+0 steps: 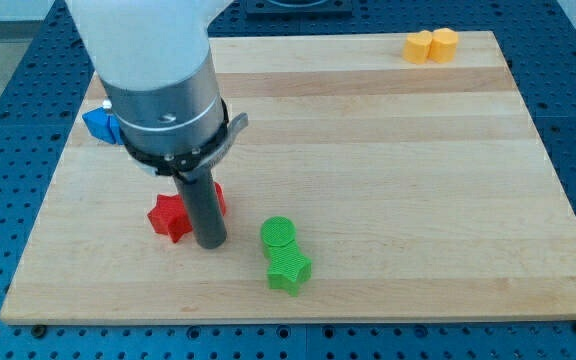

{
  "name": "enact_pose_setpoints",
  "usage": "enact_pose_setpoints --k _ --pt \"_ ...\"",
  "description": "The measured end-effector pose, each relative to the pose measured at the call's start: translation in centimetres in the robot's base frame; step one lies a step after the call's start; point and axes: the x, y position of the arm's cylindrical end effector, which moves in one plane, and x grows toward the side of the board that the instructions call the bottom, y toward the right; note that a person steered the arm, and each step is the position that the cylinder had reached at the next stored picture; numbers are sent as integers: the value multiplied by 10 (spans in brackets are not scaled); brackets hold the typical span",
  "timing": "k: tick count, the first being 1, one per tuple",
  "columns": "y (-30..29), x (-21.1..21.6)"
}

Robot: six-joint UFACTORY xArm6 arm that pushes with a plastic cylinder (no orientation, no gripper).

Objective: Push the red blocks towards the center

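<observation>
While my tip [211,243] sits on the desk [388,200], it touches the red star block [169,217] on its left; a second red block [219,199] peeks out behind the rod. No jaws on this rig. Green cylinder [279,234] and green star [288,268] just right of tip.

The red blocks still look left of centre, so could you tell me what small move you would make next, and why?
Probably a short push toward the view's right: my tip sits between the red star block and a second red block, partly hidden behind the rod, both left of the board's centre.
</observation>
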Motion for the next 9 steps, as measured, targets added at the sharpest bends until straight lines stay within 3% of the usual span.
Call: enact_pose_setpoints --k 1,3,5,9 --pt "-14 21" --pt "-110 18" --pt "-74 -28" --pt "-71 -6"
